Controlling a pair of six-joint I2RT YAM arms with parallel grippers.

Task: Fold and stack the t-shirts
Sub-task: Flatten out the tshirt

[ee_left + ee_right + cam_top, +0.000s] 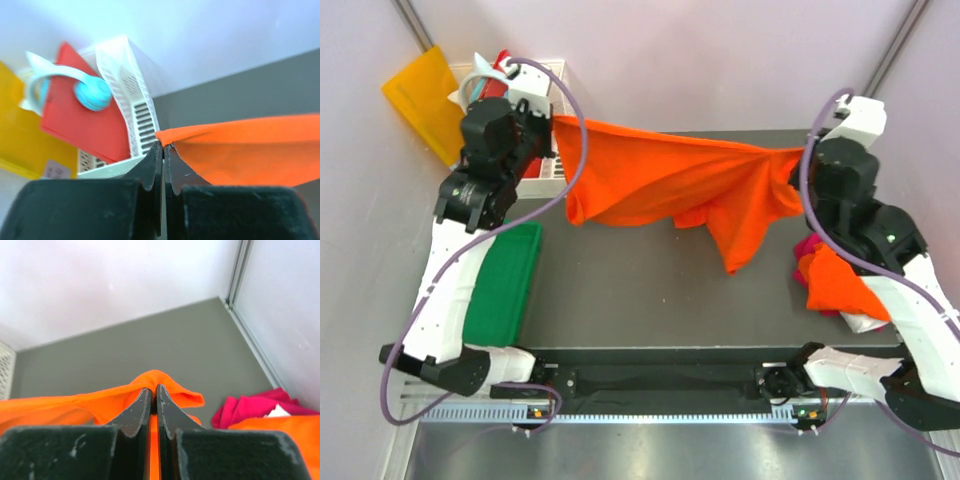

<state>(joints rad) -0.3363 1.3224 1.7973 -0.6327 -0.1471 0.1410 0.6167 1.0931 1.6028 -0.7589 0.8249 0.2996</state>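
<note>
An orange t-shirt (660, 180) hangs stretched in the air above the far half of the grey table (650, 300), its loose folds sagging toward the table's middle. The left gripper (163, 147) is pinched closed on one corner over the table's far-left edge. The right gripper (154, 390) is clamped on the other end near the far-right corner. At the table's right edge a second orange t-shirt (835, 285) and a magenta t-shirt (245, 407) lie bunched together. A green tray (505, 280) lies along the table's left edge.

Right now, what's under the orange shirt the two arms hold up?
Mostly grey table shows around the held shirt. The patch straight beneath it is covered from above, so anything there is hidden.
</note>
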